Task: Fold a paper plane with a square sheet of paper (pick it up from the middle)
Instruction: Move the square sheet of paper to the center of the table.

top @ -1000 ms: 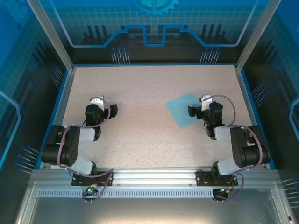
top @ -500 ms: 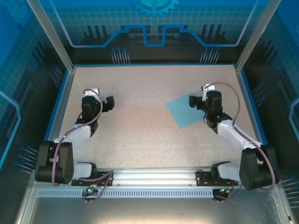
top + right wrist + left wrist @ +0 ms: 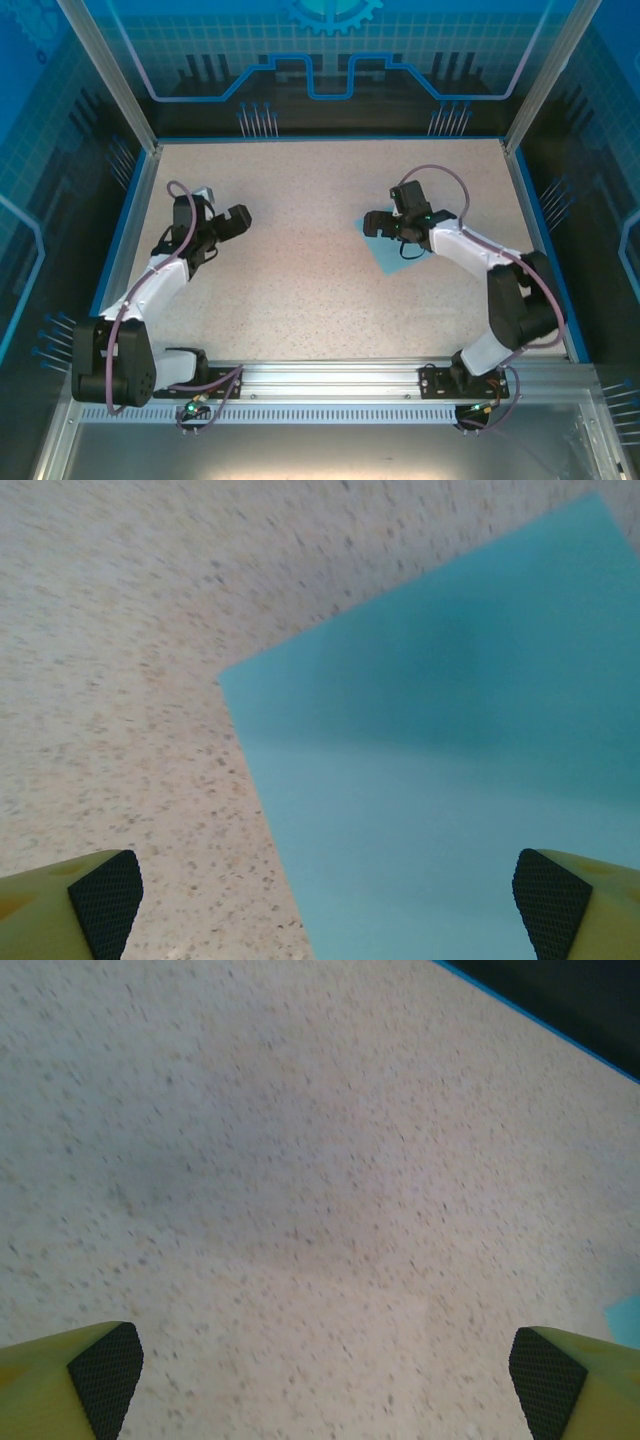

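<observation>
The square sheet of paper, light blue and flat, lies on the speckled table right of centre; in the right wrist view the sheet fills the right half, one corner pointing left. My right gripper hovers over the sheet's left part, open, with nothing between its yellow fingers. My left gripper hangs open over bare table at the left, well apart from the paper. A sliver of the sheet shows at the right edge of the left wrist view.
The speckled table is framed by a blue rim and aluminium posts. Both arm bases sit on the metal rail at the near edge. Bare tabletop stretches between the two grippers.
The right arm has swung left and now reaches over the sheet, covering much of it. The left arm has risen a little and turned its gripper to the right. The paper has not moved.
</observation>
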Motion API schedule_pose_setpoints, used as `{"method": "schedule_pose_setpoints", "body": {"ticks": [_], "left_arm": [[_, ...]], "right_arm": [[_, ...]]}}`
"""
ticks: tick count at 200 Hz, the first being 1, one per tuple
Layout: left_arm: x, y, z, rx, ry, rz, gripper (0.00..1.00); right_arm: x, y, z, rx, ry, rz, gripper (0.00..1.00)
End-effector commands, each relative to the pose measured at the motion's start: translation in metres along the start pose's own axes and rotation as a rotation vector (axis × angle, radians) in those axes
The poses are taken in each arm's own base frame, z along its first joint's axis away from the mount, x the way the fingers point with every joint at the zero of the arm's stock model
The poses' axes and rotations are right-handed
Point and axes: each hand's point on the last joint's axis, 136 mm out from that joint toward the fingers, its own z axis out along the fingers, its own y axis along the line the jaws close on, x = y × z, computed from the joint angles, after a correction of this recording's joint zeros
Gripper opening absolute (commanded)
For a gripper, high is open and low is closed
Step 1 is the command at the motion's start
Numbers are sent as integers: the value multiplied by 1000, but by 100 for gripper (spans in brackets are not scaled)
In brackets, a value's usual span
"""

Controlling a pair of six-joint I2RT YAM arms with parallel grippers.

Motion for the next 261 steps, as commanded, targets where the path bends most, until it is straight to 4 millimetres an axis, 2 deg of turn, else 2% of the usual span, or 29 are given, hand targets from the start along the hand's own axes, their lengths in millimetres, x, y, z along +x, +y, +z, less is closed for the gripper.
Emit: {"method": "schedule_pose_setpoints", "body": {"ticks": [1, 55, 78, 99, 123, 154, 168, 182, 198, 219, 228, 261], "left_arm": [[4, -23, -7, 73, 64, -28, 98], [20, -28, 2, 74, 131, 3, 98], [24, -26, 6, 67, 149, 3, 98], [27, -26, 9, 64, 161, 2, 98], [29, -26, 12, 62, 168, -4, 98], [33, -27, 16, 60, 182, -11, 98], [34, -28, 18, 60, 188, -13, 98], [37, -28, 20, 59, 197, -15, 99], [38, -29, 21, 55, 204, -30, 99], [39, -28, 22, 44, 216, -64, 98], [40, -29, 22, 44, 220, -78, 99], [44, -34, 22, 55, 225, -93, 98]], "right_arm": [[20, 0, 15, 31, 118, 78, 99], [48, 3, 38, 97, 226, 107, 98], [66, 18, 41, 44, 282, 119, 98], [91, 33, 41, 12, 349, 137, 99], [122, 57, 36, -14, 396, 144, 98], [163, 105, 23, -56, 442, 101, 99], [175, 128, 19, -97, 459, 84, 99], [170, 143, 12, -118, 441, 51, 99], [149, 141, 0, -80, 379, 0, 99], [116, 120, -16, 42, 277, -111, 100], [107, 110, -18, 82, 264, -162, 99], [96, 83, -7, 160, 321, -325, 99]]}}
